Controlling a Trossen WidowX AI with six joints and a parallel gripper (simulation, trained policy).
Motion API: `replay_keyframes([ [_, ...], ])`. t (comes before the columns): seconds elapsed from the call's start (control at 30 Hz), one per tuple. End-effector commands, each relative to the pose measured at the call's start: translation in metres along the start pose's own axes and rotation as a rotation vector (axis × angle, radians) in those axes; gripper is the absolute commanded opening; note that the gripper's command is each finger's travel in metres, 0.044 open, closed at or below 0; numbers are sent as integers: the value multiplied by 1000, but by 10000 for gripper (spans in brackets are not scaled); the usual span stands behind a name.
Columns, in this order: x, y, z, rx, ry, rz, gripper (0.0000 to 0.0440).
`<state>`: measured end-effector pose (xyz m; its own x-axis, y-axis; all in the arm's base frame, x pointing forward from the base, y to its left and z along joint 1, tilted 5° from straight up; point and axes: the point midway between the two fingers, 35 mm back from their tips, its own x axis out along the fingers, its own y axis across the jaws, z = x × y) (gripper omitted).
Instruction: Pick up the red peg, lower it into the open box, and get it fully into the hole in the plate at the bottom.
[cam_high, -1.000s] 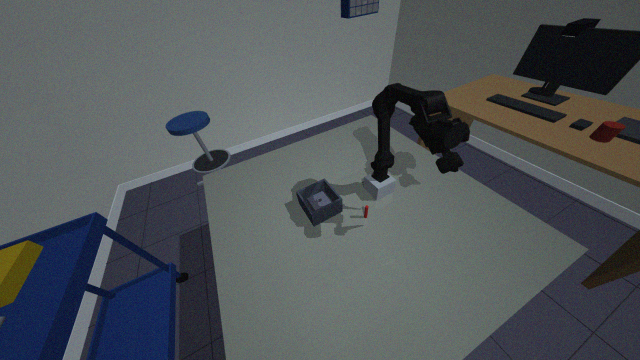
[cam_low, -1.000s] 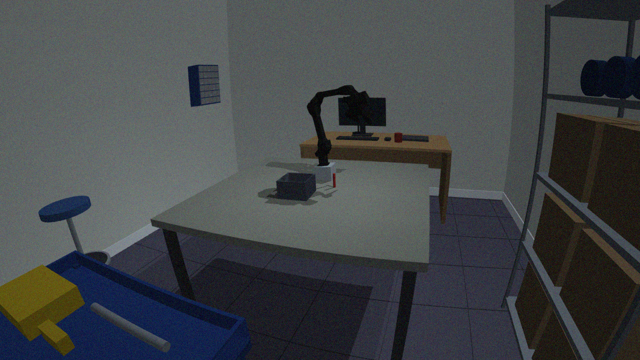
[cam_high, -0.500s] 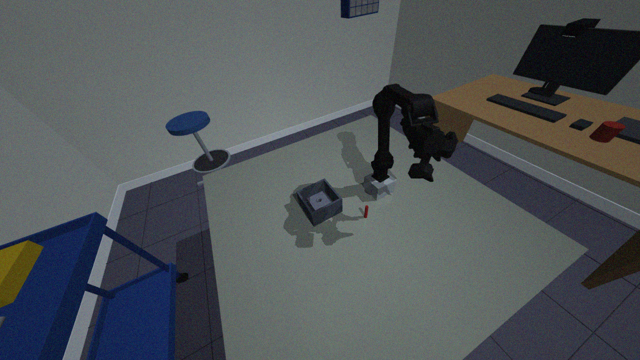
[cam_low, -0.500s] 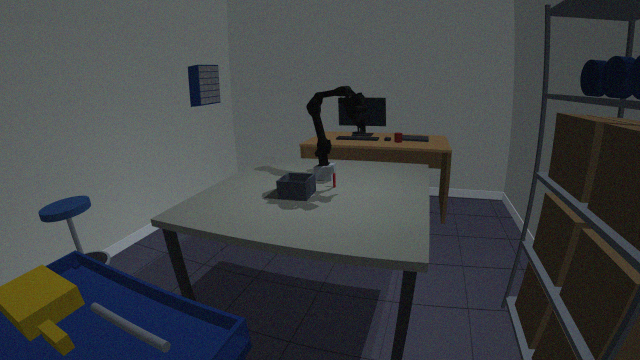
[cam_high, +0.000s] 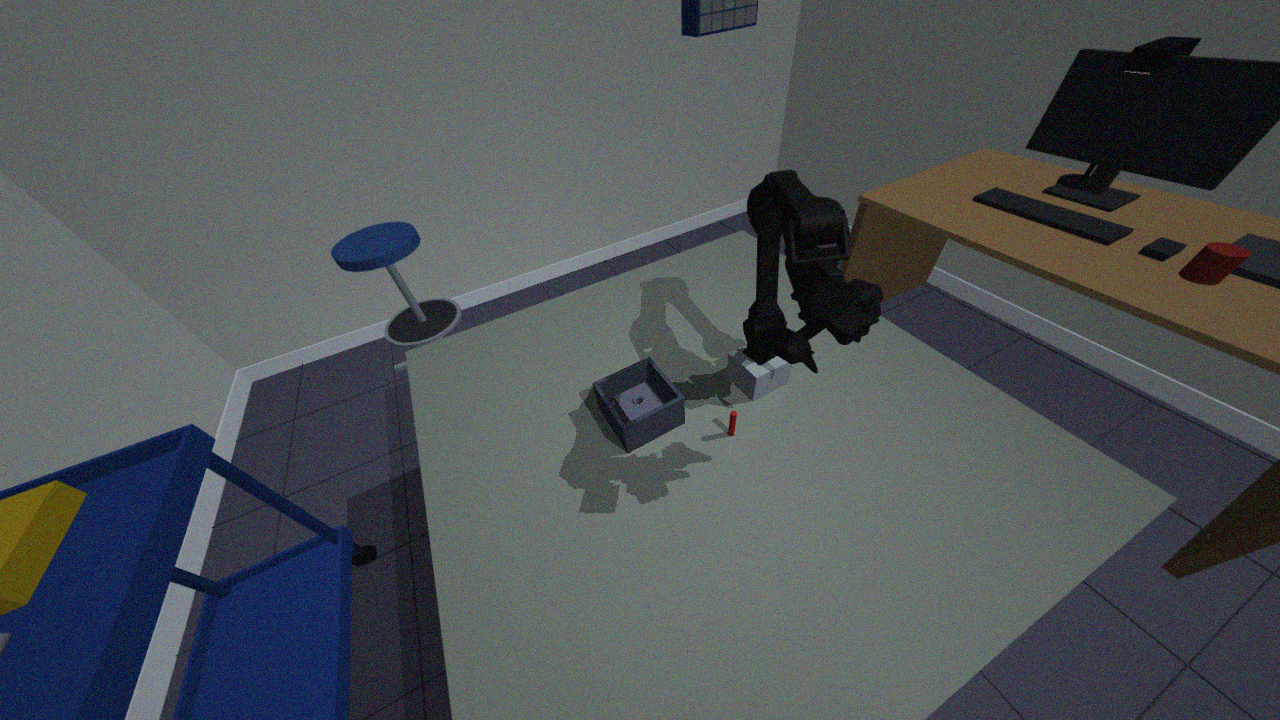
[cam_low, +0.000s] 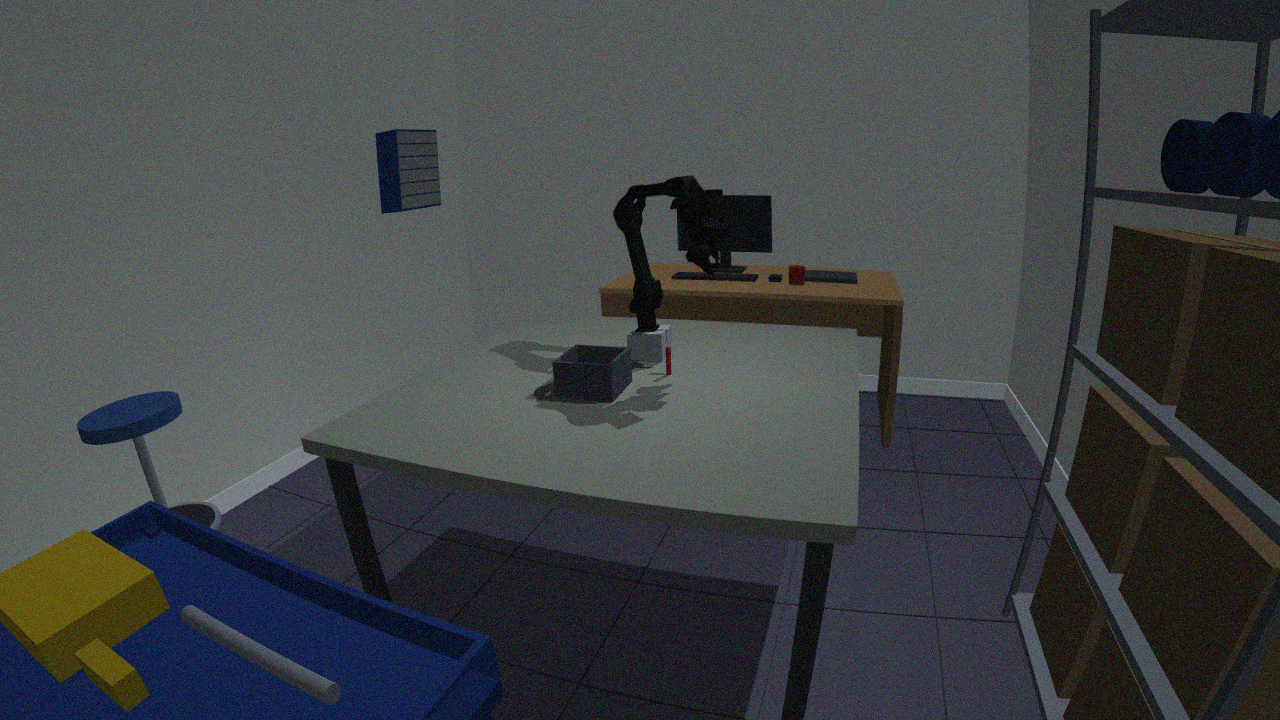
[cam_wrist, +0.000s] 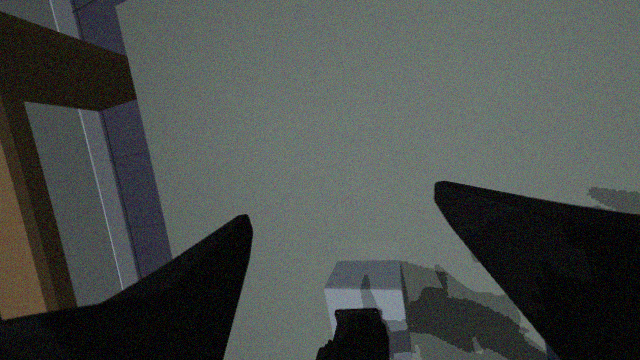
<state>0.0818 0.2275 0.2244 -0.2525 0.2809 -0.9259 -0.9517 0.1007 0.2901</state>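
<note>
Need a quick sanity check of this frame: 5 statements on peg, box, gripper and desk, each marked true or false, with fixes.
1. The red peg stands upright on the table. True.
2. The gripper is shut on the peg. False: it is open, with nothing between its fingers.
3. The open box already has the peg in it. False: the peg is outside, beside the box.
4. The plate at the bottom of the box has a hole in it. True.
5. The red mug is on the table next to the box. False: it is on the wooden desk.
</note>
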Motion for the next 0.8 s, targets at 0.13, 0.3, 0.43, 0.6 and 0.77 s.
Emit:
replay_keyframes([
  [0.13, 2, -22, -15, 251, 36, -63, 440],
  [0.3, 4, -37, -25, 419, 55, -106, 440],
  [0.43, 5, -47, -33, 553, 68, -140, 440],
  [0.6, 7, -60, -45, 721, 84, -184, 440],
  [0.77, 9, -72, -57, 888, 100, -227, 440],
])
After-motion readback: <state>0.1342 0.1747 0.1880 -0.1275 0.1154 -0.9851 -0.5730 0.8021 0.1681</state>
